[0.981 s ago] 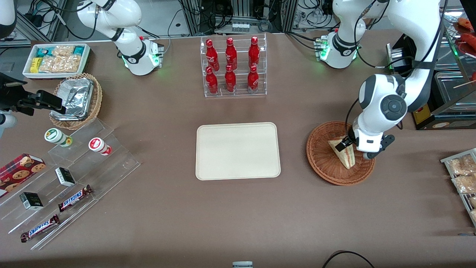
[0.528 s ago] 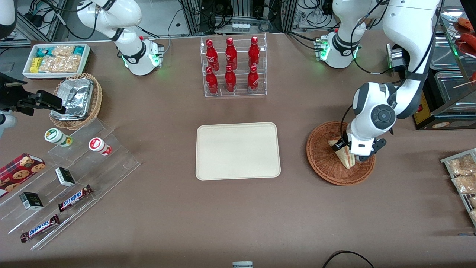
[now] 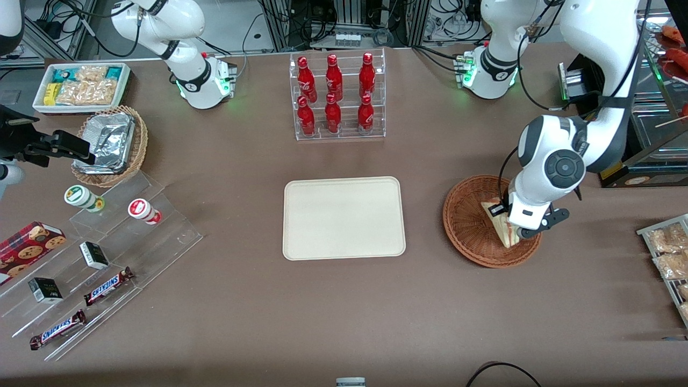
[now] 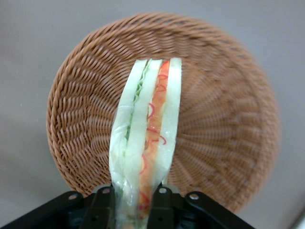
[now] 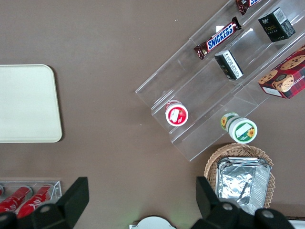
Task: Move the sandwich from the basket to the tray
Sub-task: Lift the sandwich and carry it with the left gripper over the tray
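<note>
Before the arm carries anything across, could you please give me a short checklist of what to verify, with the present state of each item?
1. End effector shut on the triangular white-bread sandwich: ok.
2. Sandwich lifted clear of the round reddish-brown wicker basket: cannot tell.
3. Sandwich layers together, filling in place: ok.
4. Flat cream rectangular tray bare for the drop: ok.
5. Brown table between basket and tray free of objects: ok.

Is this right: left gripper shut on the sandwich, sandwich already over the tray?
Not quite. The gripper is shut on the sandwich, but the sandwich is at the basket, not over the tray. The left wrist view shows wicker right under it; the front view agrees.
</note>
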